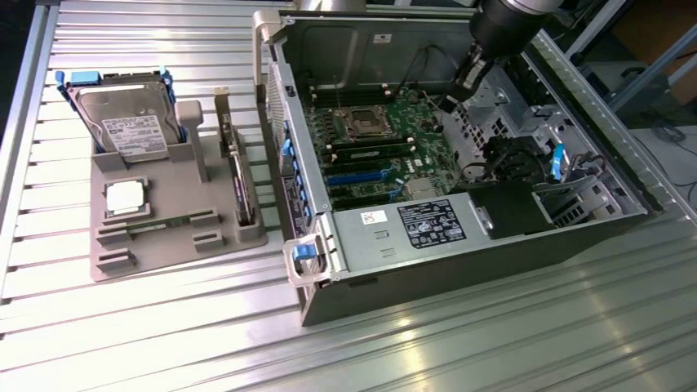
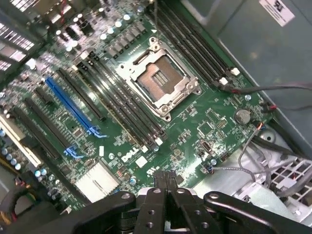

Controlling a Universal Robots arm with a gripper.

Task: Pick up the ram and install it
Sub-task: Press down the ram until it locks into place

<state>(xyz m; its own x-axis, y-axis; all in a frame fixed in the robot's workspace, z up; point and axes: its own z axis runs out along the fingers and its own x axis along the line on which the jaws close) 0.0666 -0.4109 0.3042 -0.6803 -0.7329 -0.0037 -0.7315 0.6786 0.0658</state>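
The ram [image 1: 166,223] is a thin green stick lying flat in the grey holder tray [image 1: 120,273] on the exterior view's left, just below the square silver processor [image 1: 126,198]. My gripper [image 1: 450,101] hangs far from it, inside the open computer case [image 1: 436,269], above the green motherboard's [image 1: 376,155] far corner. In the wrist view the black fingertips [image 2: 160,179] are pressed together with nothing between them, and my gripper [image 2: 165,178] hovers over the motherboard [image 2: 195,131] near the empty processor socket [image 2: 160,80] and the long dark memory slots [image 2: 122,105].
The tray also holds a hard drive [image 1: 129,122] and an upright expansion card [image 1: 237,175]. Loose cables [image 2: 273,90] run along the case wall beside the board. A silver-grey power supply [image 1: 430,220] with a label fills the case's near side. The table is ribbed metal.
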